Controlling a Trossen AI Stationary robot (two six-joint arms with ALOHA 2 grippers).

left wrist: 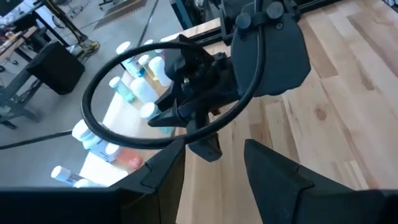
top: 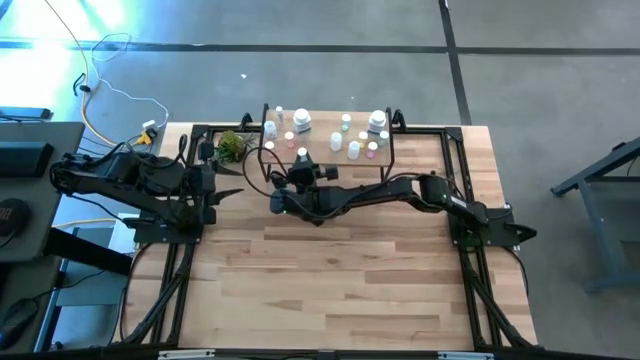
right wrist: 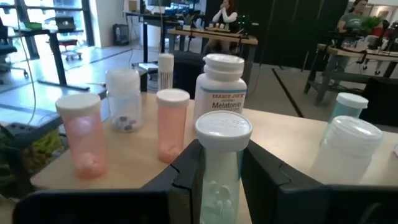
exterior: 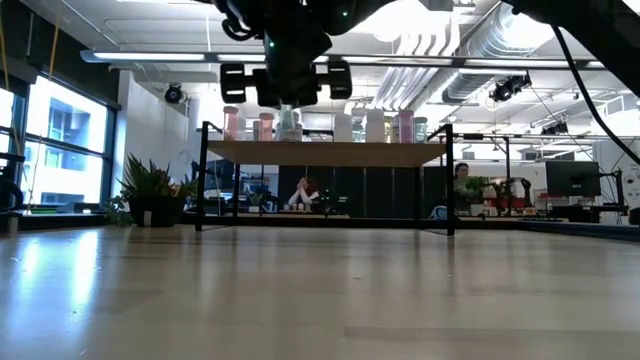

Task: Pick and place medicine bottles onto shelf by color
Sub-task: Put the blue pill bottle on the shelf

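Carrying step, close to the placing: right end effector (right wrist: 219, 171) clenched on a pale green medicine bottle (right wrist: 222, 158) with a white cap, gripped by its body between both dark fingers, held upright above the near edge of the shelf (top: 318, 152); in the low view hanging just in front of the row of bottles, above shelf level

Just beyond the held bottle, a white jar labelled Melatonin (right wrist: 222, 84); beside that, two pink bottles (right wrist: 172, 124) and a clear bottle with coloured pills (right wrist: 123, 99); off to the other side, pale green and clear ones (right wrist: 348, 140), which looks like the group for this colour

Next move, as a judgement: stay at about this spot, lower into a free gap until the base meets the plank, then release; tight spacing calls for a straight descent, since a tilted bottle or a wide finger could knock a neighbour over

Left end effector (left wrist: 214, 168) parked over the desk, well short of the shelf, fingers part open, grasping nothing; looking across at the right arm
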